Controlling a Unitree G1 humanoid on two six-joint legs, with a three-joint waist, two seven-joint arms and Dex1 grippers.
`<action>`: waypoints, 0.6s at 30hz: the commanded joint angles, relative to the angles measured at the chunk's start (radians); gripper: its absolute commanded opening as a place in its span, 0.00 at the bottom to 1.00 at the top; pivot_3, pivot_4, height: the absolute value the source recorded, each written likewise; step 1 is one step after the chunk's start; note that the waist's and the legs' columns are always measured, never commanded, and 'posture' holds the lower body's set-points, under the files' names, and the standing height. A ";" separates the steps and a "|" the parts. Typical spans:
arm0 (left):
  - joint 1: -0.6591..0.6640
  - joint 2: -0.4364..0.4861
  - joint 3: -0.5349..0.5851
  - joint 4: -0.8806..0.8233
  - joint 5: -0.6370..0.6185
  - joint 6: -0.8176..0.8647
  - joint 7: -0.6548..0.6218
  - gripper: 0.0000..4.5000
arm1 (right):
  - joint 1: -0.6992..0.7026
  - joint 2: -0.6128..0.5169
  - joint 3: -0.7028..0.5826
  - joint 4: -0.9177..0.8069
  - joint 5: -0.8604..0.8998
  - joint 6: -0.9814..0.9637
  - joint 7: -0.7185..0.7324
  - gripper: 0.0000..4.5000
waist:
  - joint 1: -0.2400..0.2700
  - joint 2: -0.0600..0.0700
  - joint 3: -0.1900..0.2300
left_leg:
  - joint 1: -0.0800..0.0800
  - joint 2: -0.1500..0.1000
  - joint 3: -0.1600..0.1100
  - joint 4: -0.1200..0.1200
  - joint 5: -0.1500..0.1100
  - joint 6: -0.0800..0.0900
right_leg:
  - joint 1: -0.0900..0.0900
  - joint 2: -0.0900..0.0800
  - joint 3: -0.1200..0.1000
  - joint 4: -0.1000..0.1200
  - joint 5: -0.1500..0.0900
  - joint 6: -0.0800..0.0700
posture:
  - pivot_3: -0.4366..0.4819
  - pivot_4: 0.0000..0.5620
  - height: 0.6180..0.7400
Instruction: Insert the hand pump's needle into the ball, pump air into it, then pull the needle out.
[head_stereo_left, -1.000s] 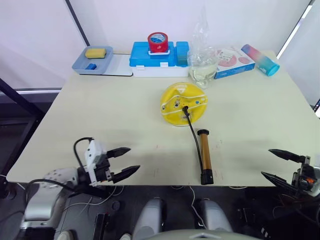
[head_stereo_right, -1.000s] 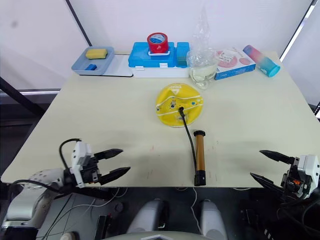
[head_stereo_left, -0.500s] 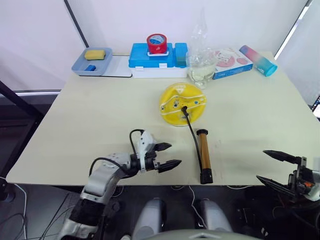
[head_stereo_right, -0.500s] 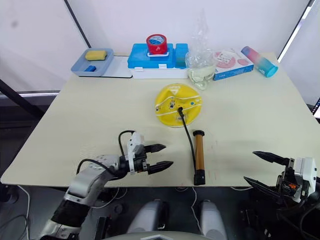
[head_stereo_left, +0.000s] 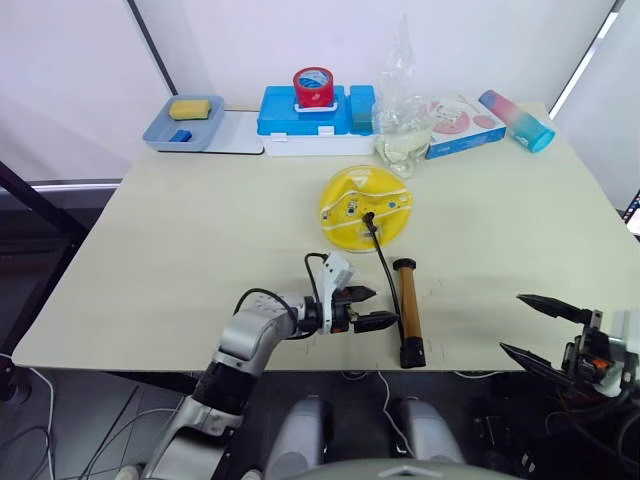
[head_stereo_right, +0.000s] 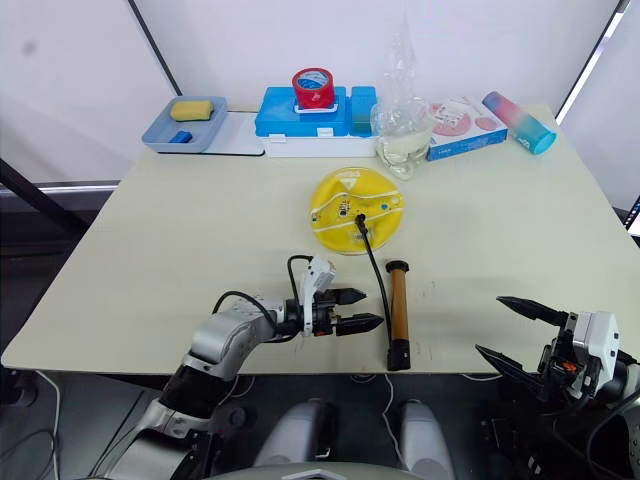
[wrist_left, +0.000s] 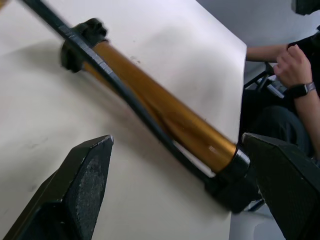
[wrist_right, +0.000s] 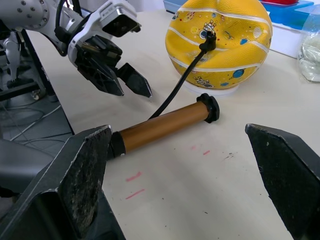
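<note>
— Where's the hand pump (head_stereo_left: 408, 311)?
— Flat on the table (head_stereo_left: 200, 250) near the front edge, its hose running up to the needle (wrist_right: 208, 37), seated in the yellow ball (head_stereo_left: 366, 208).
— And the grippers?
— Left gripper (head_stereo_left: 367, 307) spread, just beside the barrel. Right gripper (head_stereo_left: 535, 329) spread too, well apart at the table's edge.

Looks like a robot test lab, not a home: plain pale table (head_stereo_left: 200, 250) set w/ assorted props along the far edge, e.g. blue tray (head_stereo_left: 186, 122), blue box (head_stereo_left: 305, 108), red tape roll (head_stereo_left: 313, 86). White curtain walls behind, loose cables under the table, seated person (wrist_left: 295, 85) close by.
</note>
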 joint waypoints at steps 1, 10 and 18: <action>-0.019 -0.001 -0.023 -0.046 -0.040 0.045 -0.033 0.98 | -0.009 0.000 -0.003 -0.017 0.002 -0.008 -0.008 1.00 | -0.001 0.000 0.000 | 0.000 0.000 0.000 0.000 0.000 0.000 | 0.000 0.000 0.000 0.000 0.000 0.000 | 0.48 0.27 1.00; -0.020 -0.032 -0.032 -0.072 -0.092 0.145 -0.019 0.98 | -0.021 -0.006 0.003 -0.020 -0.002 -0.004 -0.016 1.00 | -0.001 0.000 0.000 | 0.000 0.000 0.000 0.000 0.000 0.000 | 0.000 0.001 0.000 0.000 0.000 0.000 | 0.48 0.27 1.00; -0.031 -0.092 -0.010 -0.028 -0.086 0.180 0.060 0.98 | -0.022 -0.004 0.006 -0.018 -0.008 -0.007 -0.017 1.00 | -0.001 0.000 0.000 | 0.000 0.000 0.000 0.000 0.000 0.000 | 0.000 0.001 0.001 0.000 0.000 0.000 | 0.48 0.27 1.00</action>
